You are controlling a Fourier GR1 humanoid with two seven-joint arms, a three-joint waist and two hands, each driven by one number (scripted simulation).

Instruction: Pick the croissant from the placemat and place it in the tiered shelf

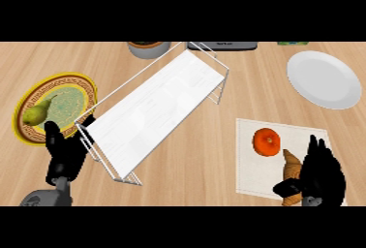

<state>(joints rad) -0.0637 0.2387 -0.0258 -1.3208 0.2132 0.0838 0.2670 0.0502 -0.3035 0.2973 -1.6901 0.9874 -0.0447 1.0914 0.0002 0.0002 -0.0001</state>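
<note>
Counter [193, 160], pale wood, runs under both hands.

Shelf [160, 109]: white wire, long, lying on a slant well to the left of the right hand [320, 172] and further out; its near end sits just beside the left hand [63, 157]; we see nothing on its boards.

Placemat [247, 169]: pale, square-ish, directly beneath the right hand and spreading to its left.

White plate [323, 79]: straight ahead of the right hand, well apart from it, bare.

Patterned plate [71, 99]: yellow-rimmed, just ahead of the left hand.

Right hand: low over the placemat's right part; fingers reach forward, fairly straight; thumb lies across the croissant's near end; we judge it not closed round anything.

Left hand: resting near the left edge, fingers up and relaxed, holding nothing.

Croissant [292, 163]: on the placemat, against the right hand's left side, partly hidden by palm and thumb; we cannot tell whether it has been lifted at all; it looks flat on the mat.

Orange [266, 142]: on the placemat, ahead and to the left of the right hand, near the croissant's far tip.

Pear [37, 112]: on the patterned plate, ahead of the left hand.

Progress, as we judge: hand has reached the croissant; closing, lifting, carrying leftward and setting it in the shelf all remain.
</note>
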